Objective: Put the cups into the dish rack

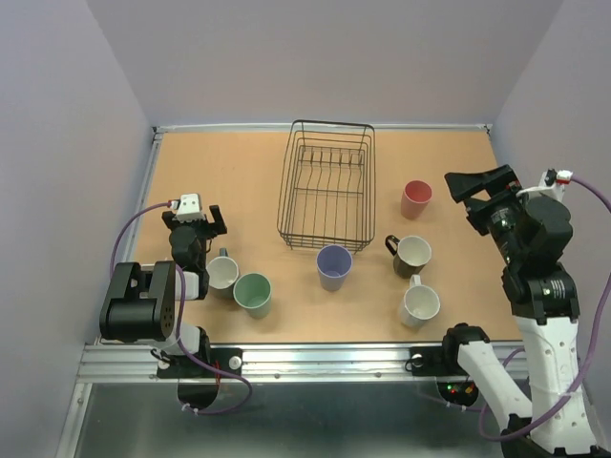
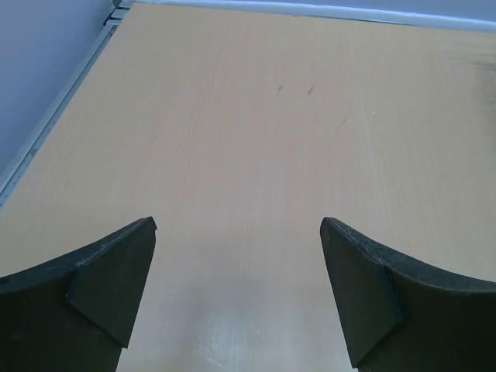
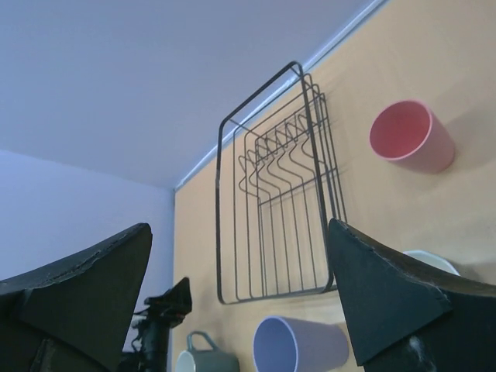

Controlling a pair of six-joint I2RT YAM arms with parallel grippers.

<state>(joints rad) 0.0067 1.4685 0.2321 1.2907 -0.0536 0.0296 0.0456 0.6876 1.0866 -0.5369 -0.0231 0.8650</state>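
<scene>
Tan tabletop (image 1: 220,172), six cups (image 1: 334,265), one dish rack (image 1: 326,234)

Right wrist view: lavender cup (image 3: 298,345) and handled mug (image 3: 205,358) cut off by bottom edge; pale cup (image 3: 430,262) mostly hidden behind a finger (image 3: 387,302), only rim shows. Top view: left arm (image 1: 143,301) overlaps that mug's side; right arm (image 1: 544,363) runs off bottom edge

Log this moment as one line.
dish rack: empty | six cups: on table, outside rack | left gripper: open, empty, beside grey-blue mug | right gripper: open, empty, near pink cup
</scene>
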